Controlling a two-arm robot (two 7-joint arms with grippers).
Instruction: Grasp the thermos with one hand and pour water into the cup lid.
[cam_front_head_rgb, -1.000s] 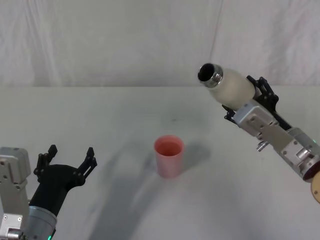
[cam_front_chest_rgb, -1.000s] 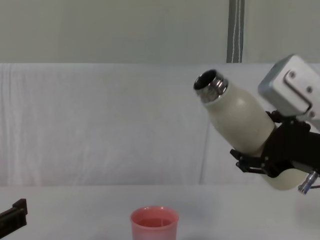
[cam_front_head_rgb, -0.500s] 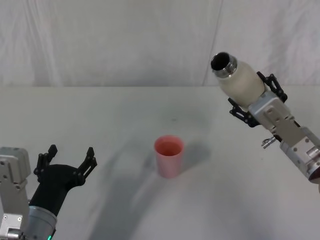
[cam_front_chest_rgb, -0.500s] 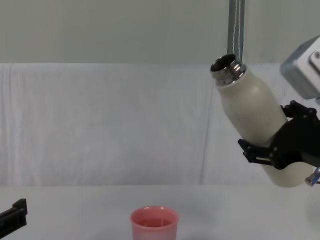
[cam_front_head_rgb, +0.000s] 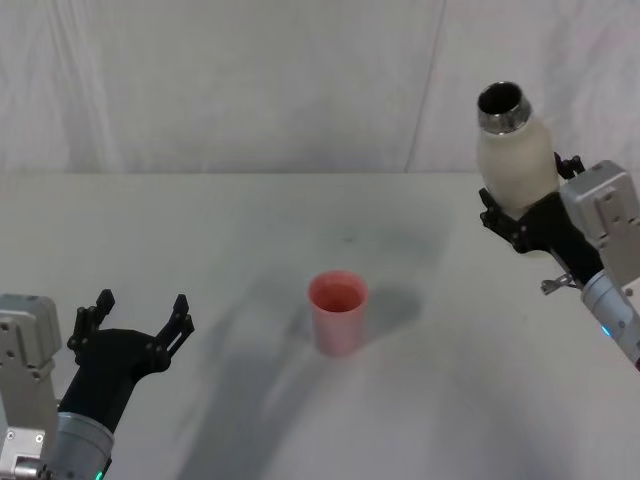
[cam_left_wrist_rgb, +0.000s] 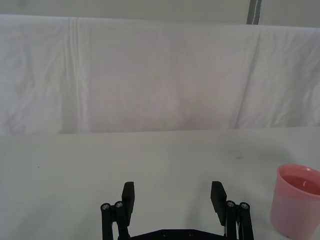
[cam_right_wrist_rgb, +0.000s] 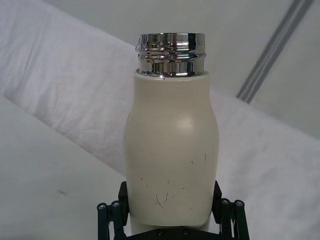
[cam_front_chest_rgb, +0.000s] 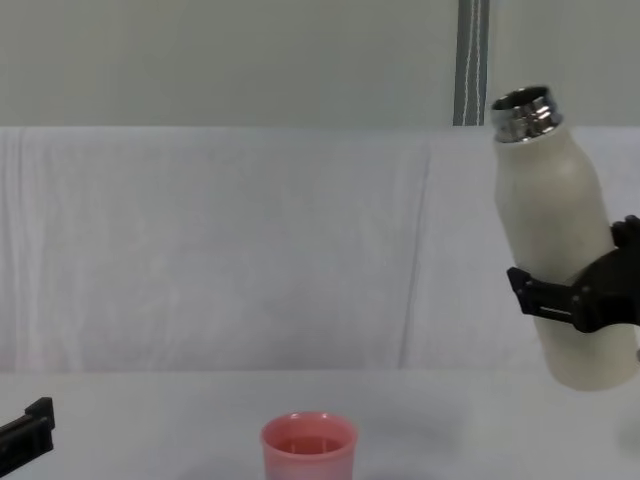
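Right pincer (cam_front_head_rgb: 522, 215) clamped round the thermos (cam_front_head_rgb: 514, 155), held high at my right, well clear of the table (cam_front_head_rgb: 240, 230).

I've got the black fingers (cam_front_chest_rgb: 545, 296) wrapped on the lower body of the bottle, which leaves the steel neck (cam_right_wrist_rgb: 171, 54) free and keeps the grip low for tipping. Bottle sits near upright in the chest view, mouth up and leaning only slightly toward the centre, so nothing can spill from here. Cup lid (cam_front_head_rgb: 338, 311) stands upright mid-table, well apart from the bottle; I see pink liquid or a pink floor inside, can't tell which. Left pincer (cam_front_head_rgb: 132, 328) rests low at my left, fingers spread, gripping nothing, parked so it stays out of the pour path.
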